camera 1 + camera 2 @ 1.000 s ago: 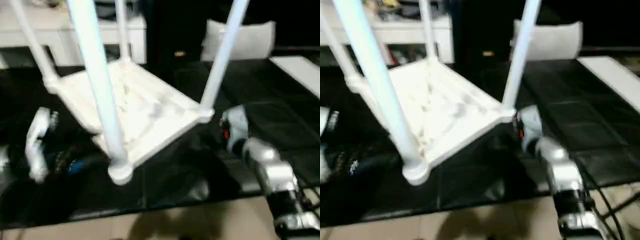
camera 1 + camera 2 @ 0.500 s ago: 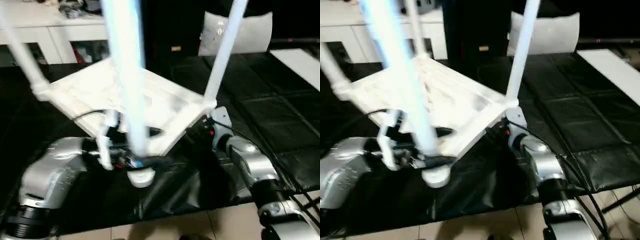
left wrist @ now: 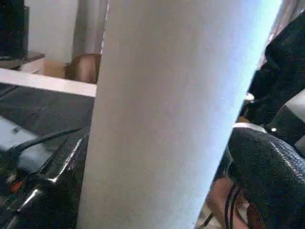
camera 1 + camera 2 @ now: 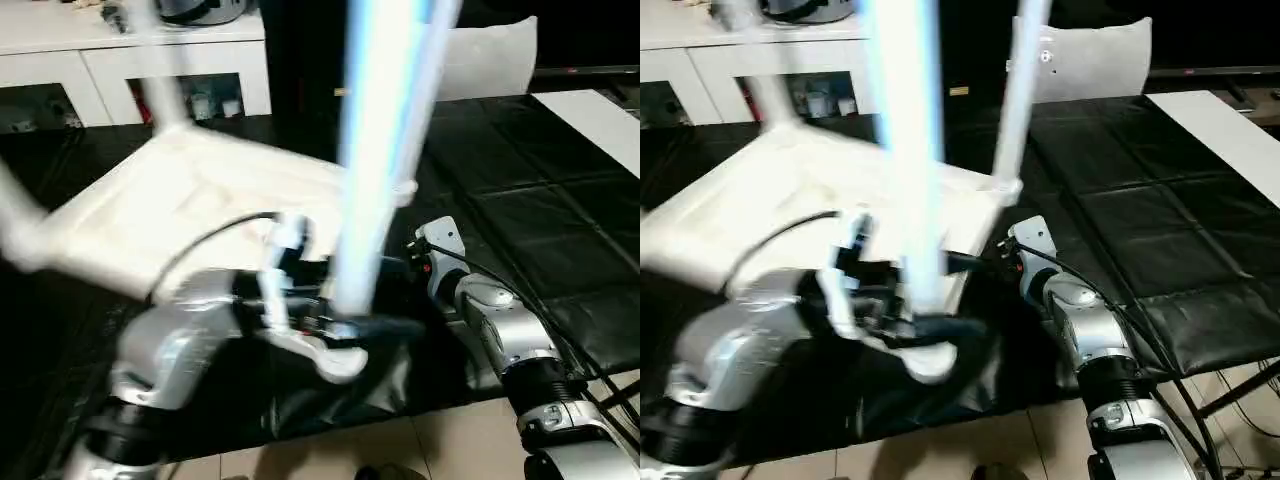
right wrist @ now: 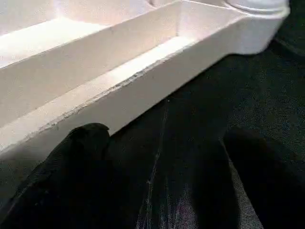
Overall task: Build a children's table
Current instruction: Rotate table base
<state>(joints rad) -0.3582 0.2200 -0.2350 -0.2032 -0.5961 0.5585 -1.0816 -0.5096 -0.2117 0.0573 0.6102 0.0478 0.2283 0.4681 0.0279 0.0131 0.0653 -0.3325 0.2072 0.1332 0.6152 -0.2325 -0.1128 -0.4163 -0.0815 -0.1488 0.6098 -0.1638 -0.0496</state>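
The white children's table (image 4: 180, 200) lies upside down on the black-covered work table (image 4: 540, 210), its legs pointing up. My left gripper (image 4: 332, 330) is partway up the nearest leg (image 4: 370, 150), well above its corner socket (image 4: 340, 362). In the left wrist view that leg (image 3: 162, 114) stands between my open fingers (image 3: 267, 171), which sit close to its sides. My right gripper (image 5: 167, 157) is open low over the black cover, its fingers (image 5: 86, 157) just short of the top's ribbed rim (image 5: 109, 90), by the right corner socket (image 5: 257, 7).
White shelving (image 4: 130, 60) runs along the back left. A white cushion-like thing (image 4: 1090, 60) and a white board (image 4: 595, 115) are at the back right. The work table's front edge (image 4: 330, 425) lies close to me, with tan floor below. Cables trail from my right forearm (image 4: 500, 330).
My left arm has swung in from the left, and its fingers now stand around the nearest leg. The upturned table has turned, its near corner going right. The right gripper has crept toward the rim.
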